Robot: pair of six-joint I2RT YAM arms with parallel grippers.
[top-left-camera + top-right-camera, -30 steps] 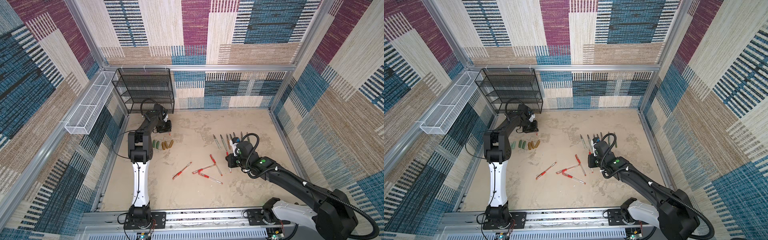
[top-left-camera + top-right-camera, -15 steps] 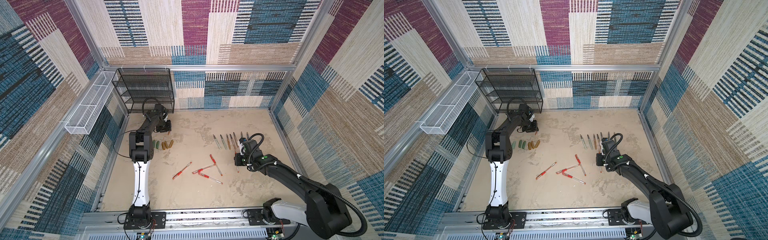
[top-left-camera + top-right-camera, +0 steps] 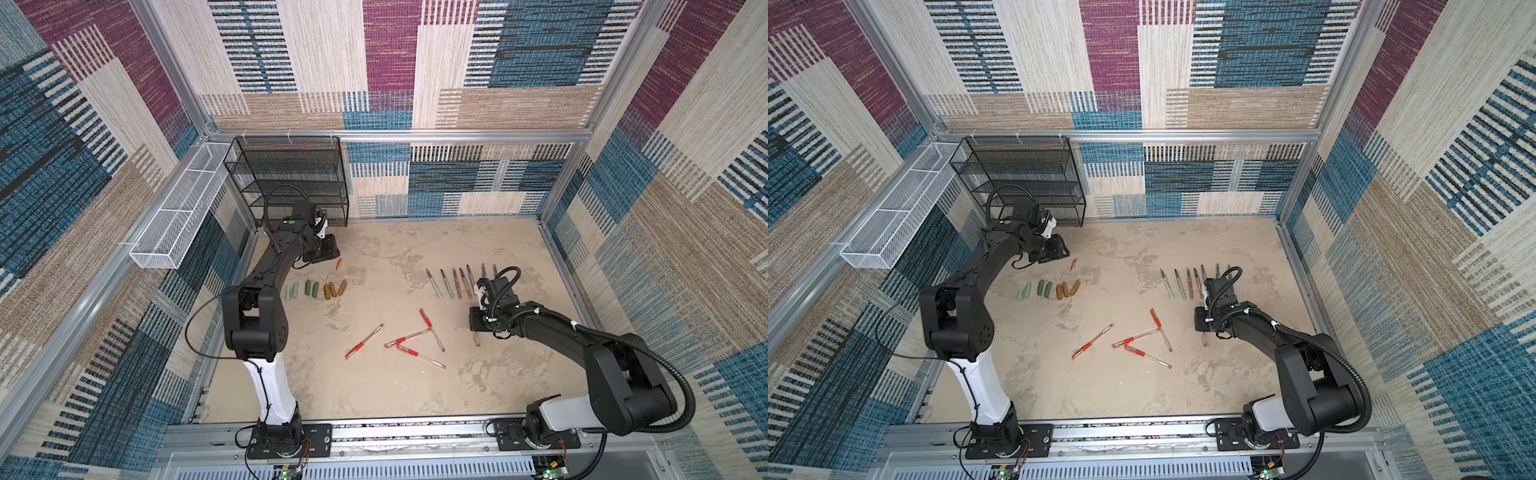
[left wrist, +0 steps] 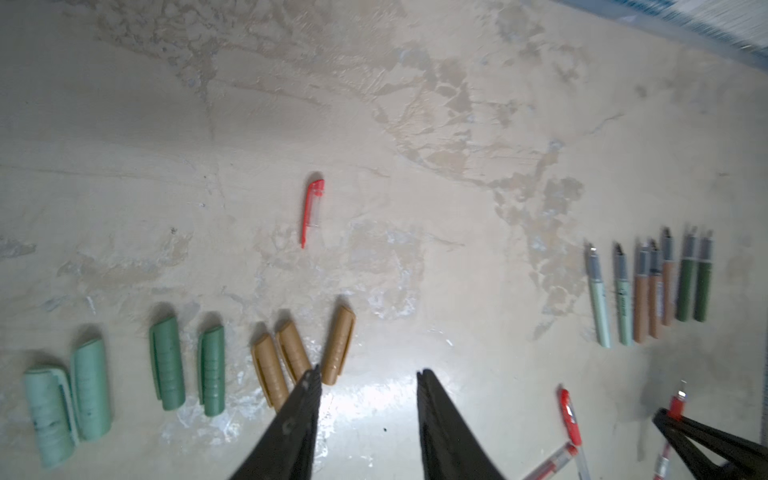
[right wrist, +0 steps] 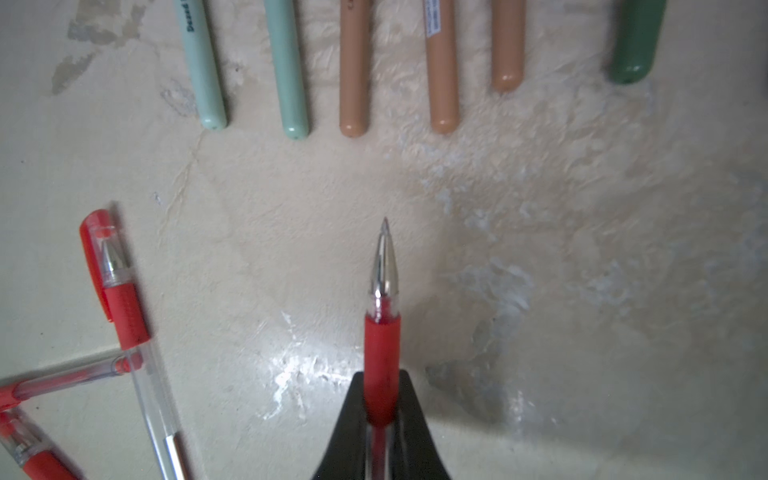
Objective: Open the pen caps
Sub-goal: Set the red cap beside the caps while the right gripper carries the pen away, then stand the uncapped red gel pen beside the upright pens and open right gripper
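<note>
Tabletop (image 3: 374,395) beige, mottled, bearing pen caps (image 3: 308,288); patchwork woven walls (image 3: 390,62) around.

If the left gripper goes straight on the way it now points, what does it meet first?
Probably only the bare table. In the left wrist view the left gripper stands open, nothing between its jaws, and the loose red cap lies just beside that line. Depth is unclear.

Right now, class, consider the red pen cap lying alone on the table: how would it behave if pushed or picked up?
The red pen cap looks small and thin-walled, so probably light, skidding easily on the glossy table. Its side clip likely stops it rolling far. Lying flat and slim, it may slip when pinched.
</note>
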